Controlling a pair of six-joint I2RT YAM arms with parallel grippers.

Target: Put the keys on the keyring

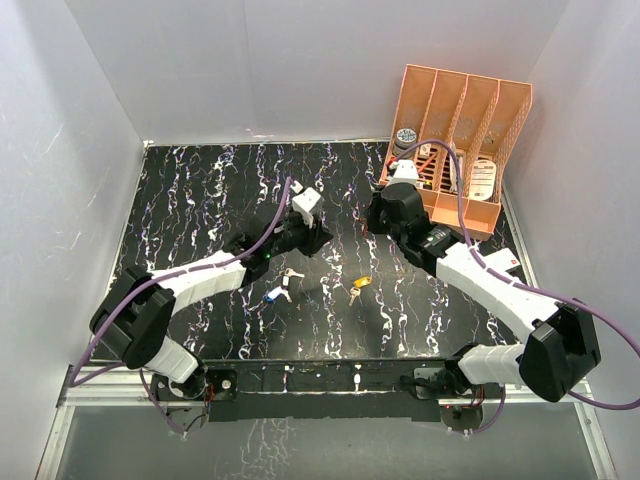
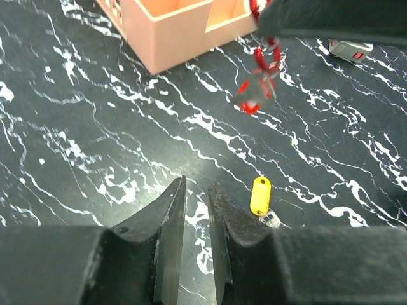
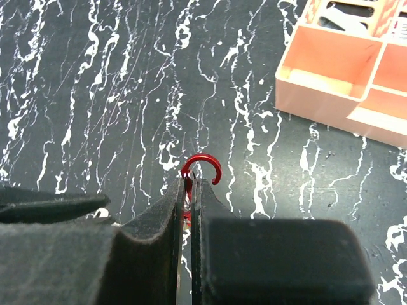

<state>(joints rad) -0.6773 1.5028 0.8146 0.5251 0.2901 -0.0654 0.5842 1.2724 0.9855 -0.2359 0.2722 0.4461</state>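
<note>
My right gripper (image 3: 189, 181) is shut on the red wire keyring (image 3: 203, 166), whose open hook sticks out past the fingertips. In the left wrist view the keyring (image 2: 266, 58) hangs from the right gripper (image 2: 331, 19) above the table, with a red-headed key (image 2: 253, 96) dangling on it. My left gripper (image 2: 196, 184) is narrowly open and empty, just left of a yellow-headed key (image 2: 260, 195) lying on the table. From above, the left gripper (image 1: 318, 235) faces the right gripper (image 1: 380, 215). The yellow key (image 1: 360, 285), a white key (image 1: 292, 275) and a blue key (image 1: 272, 293) lie on the table.
A peach file organizer (image 1: 465, 140) stands at the back right, close behind the right gripper; it also shows in the left wrist view (image 2: 172, 32) and the right wrist view (image 3: 343, 70). A small white box (image 2: 351, 49) lies by it. White walls surround the black marbled table (image 1: 200, 190).
</note>
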